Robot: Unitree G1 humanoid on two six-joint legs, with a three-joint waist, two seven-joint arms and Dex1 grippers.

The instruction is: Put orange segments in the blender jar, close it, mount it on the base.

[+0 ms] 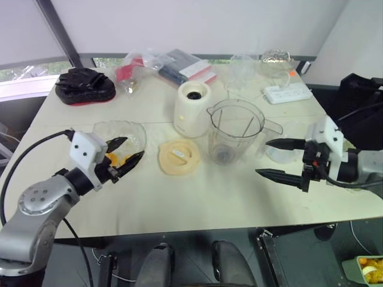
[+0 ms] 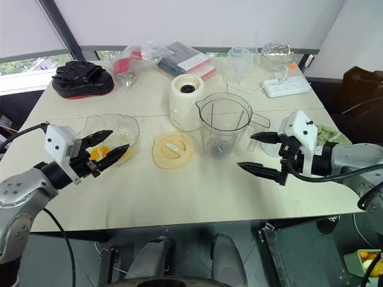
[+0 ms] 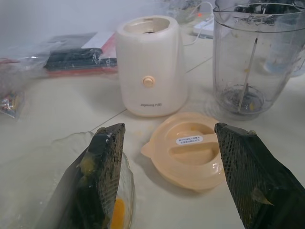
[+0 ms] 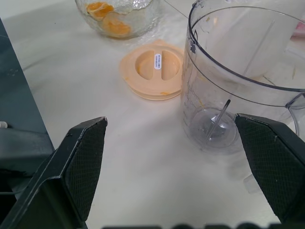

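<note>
The orange segments (image 2: 100, 153) lie in a shallow clear crinkly bowl (image 2: 121, 127) near the left edge of the table (image 2: 191, 197). My left gripper (image 2: 103, 148) hangs right over that bowl. Its two black fingers are partly open, with nothing between them. Bits of orange stick to both fingers (image 3: 97, 176).

The blender jar (image 1: 234, 130) stands upright in the middle of the table. It is clear, with a dark blade at the bottom and no fruit inside. Its flat cream-yellow lid (image 1: 178, 157) lies on the table just beside it, between the jar and the bowl. The base (image 1: 192, 109) stands just behind the lid and next to the jar, with its dark socket facing up.

My right gripper (image 2: 258, 152) hovers above the table near the jar's handle side. Its fingers are spread wide and hold nothing.
</note>
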